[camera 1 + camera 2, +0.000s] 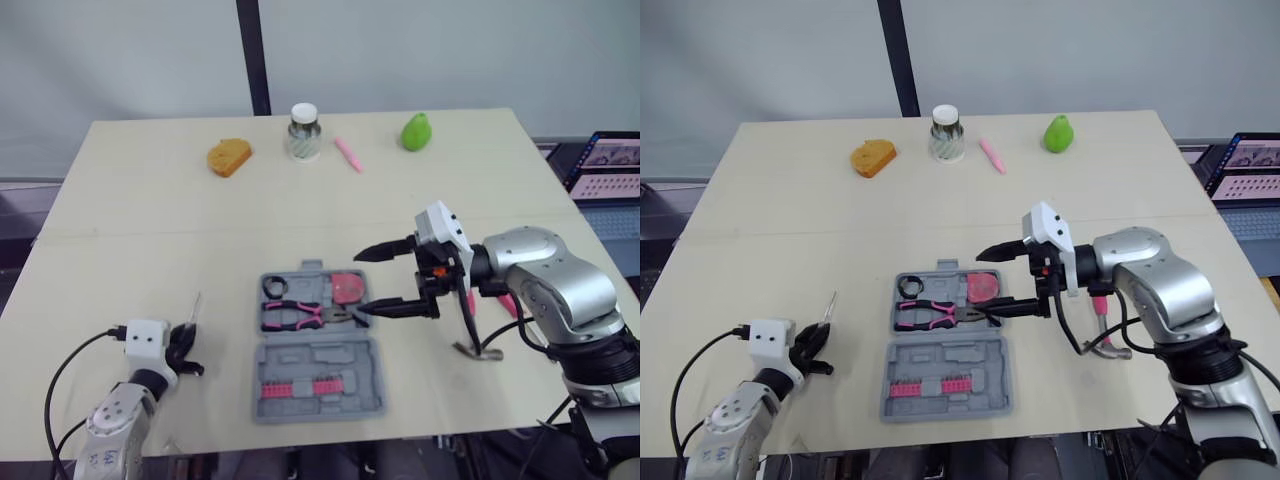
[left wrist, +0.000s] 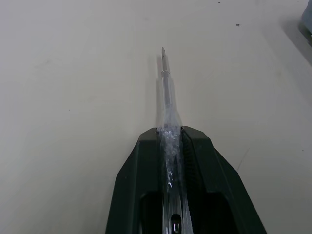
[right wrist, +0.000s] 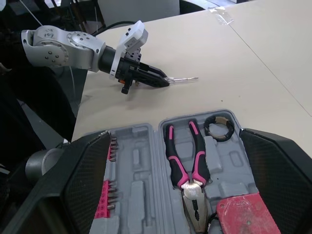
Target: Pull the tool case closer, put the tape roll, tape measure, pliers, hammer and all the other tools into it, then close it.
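The grey tool case [image 1: 372, 372] lies open at the table's front middle. In its tray are the pink-handled pliers [image 1: 295, 315], a black tape roll [image 1: 274, 287] and a red tape measure [image 1: 347, 288]; its lid half holds a row of bits [image 1: 297, 388]. My right gripper [image 1: 360, 281] hovers open over the tray's right edge with nothing in it. To the right of the case, below my right arm, the pink-handled hammer [image 1: 1106, 350] lies on the table. My left gripper [image 1: 183, 345] is low at the front left, shut on a clear-handled screwdriver [image 2: 165, 92] whose tip points away from me.
Along the far edge stand an orange object [image 1: 229, 156], a jar [image 1: 304, 132], a pink pen [image 1: 347, 153] and a green pear-like object [image 1: 416, 131]. A laptop [image 1: 605, 165] sits off the table's right side.
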